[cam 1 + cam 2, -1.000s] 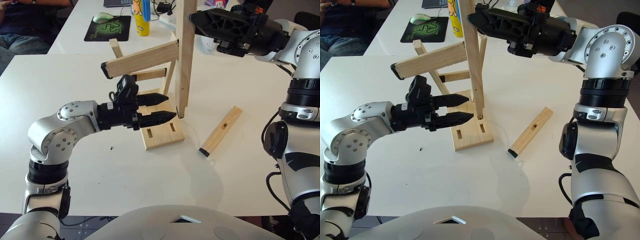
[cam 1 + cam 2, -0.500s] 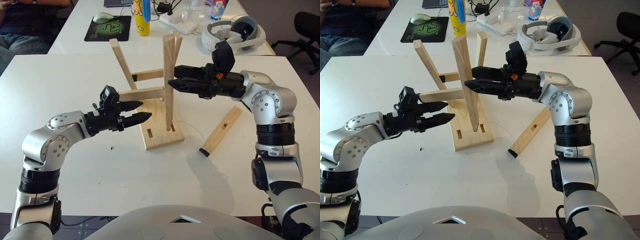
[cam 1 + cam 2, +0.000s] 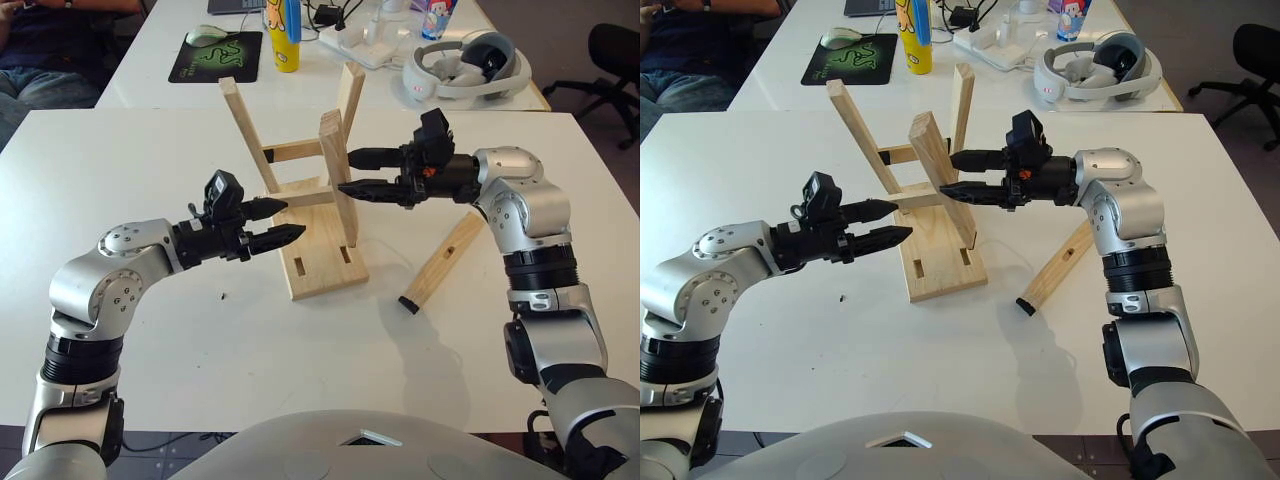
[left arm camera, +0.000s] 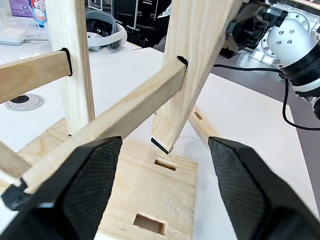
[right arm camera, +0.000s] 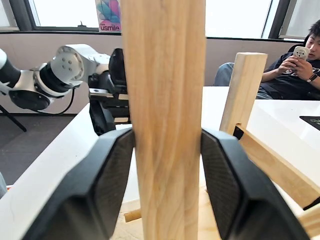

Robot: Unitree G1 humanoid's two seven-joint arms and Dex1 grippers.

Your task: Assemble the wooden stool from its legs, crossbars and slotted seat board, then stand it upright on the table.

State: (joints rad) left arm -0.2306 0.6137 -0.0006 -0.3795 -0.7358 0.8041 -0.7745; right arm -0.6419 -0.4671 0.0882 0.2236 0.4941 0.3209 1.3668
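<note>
The slotted seat board [image 3: 326,264] lies flat on the white table [image 3: 130,160]. Over it stands a part-built frame of legs and crossbars. My right gripper [image 3: 347,171] is shut on the front leg [image 3: 336,178], its pads [image 5: 110,185] pressed on both sides. That leg's lower end [image 4: 165,136] hangs just above the board's slots [image 4: 165,164]. My left gripper [image 3: 292,218] is open, its fingers [image 4: 90,185] apart with the lower crossbar [image 4: 120,112] beyond them. One loose leg [image 3: 441,262] lies on the table to the right.
On the desk behind the table sit a black mouse pad [image 3: 215,55], a yellow bottle [image 3: 284,30] and a white headset [image 3: 465,65]. A small dark speck [image 3: 222,296] lies on the table left of the board.
My right gripper has brought the front leg down from high above the table to just over the seat board, and the held leg now leans. The left gripper stayed near the crossbar, open.
</note>
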